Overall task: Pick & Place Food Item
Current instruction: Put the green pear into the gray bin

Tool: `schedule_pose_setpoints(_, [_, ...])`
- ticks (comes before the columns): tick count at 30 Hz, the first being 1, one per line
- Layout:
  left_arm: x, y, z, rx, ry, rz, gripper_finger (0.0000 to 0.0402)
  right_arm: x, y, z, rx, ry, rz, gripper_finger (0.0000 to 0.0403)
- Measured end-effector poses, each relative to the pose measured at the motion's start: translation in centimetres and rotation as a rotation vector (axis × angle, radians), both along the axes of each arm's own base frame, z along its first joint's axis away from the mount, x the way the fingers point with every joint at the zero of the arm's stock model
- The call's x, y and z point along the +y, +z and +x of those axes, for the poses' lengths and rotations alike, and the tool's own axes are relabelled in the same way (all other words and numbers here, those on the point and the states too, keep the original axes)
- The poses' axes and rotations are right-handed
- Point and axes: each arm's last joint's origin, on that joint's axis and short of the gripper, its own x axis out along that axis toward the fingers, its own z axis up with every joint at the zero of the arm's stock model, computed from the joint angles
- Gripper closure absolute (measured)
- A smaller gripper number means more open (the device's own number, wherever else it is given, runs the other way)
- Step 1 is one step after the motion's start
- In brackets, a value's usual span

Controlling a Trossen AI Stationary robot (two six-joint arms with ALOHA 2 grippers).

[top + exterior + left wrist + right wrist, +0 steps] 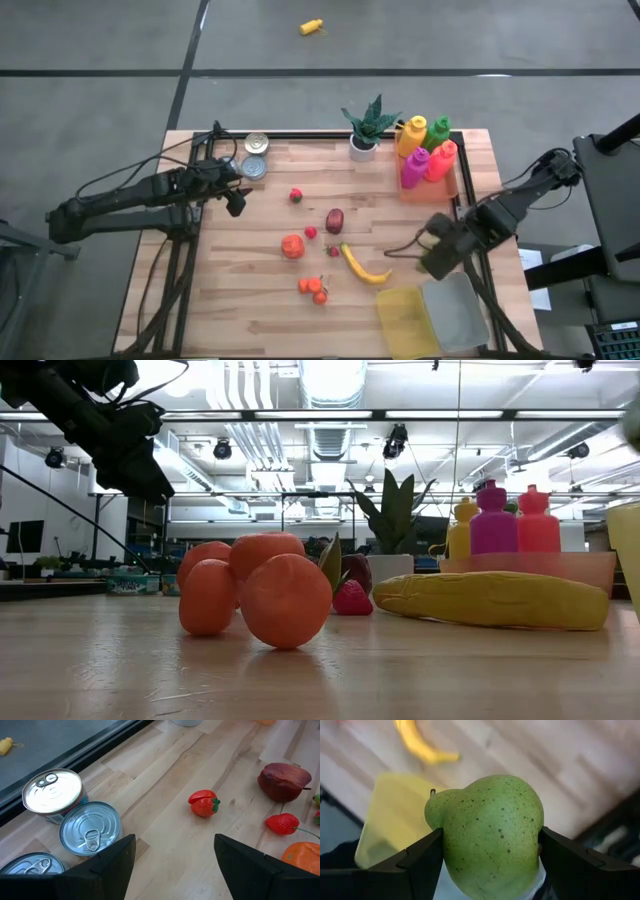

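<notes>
Pear (492, 837), green and speckled, sits clamped between the two fingers of the right end effector (440, 258), which hangs at the lower right of the high view, just above and beside the two bins. The step in hand looks like the carry to a drop. To do it well, bring the pear squarely over one bin's middle, lower it close to the floor of the bin, and only then part the fingers, since a round fruit let go from height would likely bounce or roll out. The yellow bin (407, 320) and the grey bin (456, 313) lie side by side and both appear empty. At upper right an orange tray (430, 189) holds four bottles (yellow, green, purple, pink). The left end effector (175, 865) waits spread wide, holding nothing, near three cans (90, 829) at upper left of the desk (250, 320)
</notes>
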Motion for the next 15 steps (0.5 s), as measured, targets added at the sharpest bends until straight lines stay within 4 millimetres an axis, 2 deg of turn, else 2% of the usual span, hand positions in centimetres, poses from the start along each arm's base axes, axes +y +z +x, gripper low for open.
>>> schedule_pose_setpoints(6, [0.0, 0.0, 0.0, 0.0, 0.0, 0.0, 0.0126, 2.3, -0.5, -2.0, 0.055, -0.075, 0.044, 0.0119])
schedule_pose_setpoints(15, [0.0, 0.0, 0.0, 0.0, 0.0, 0.0, 0.0126, 5.1, -3.1, -4.3, 0.088, -0.183, 0.099, 0.0119])
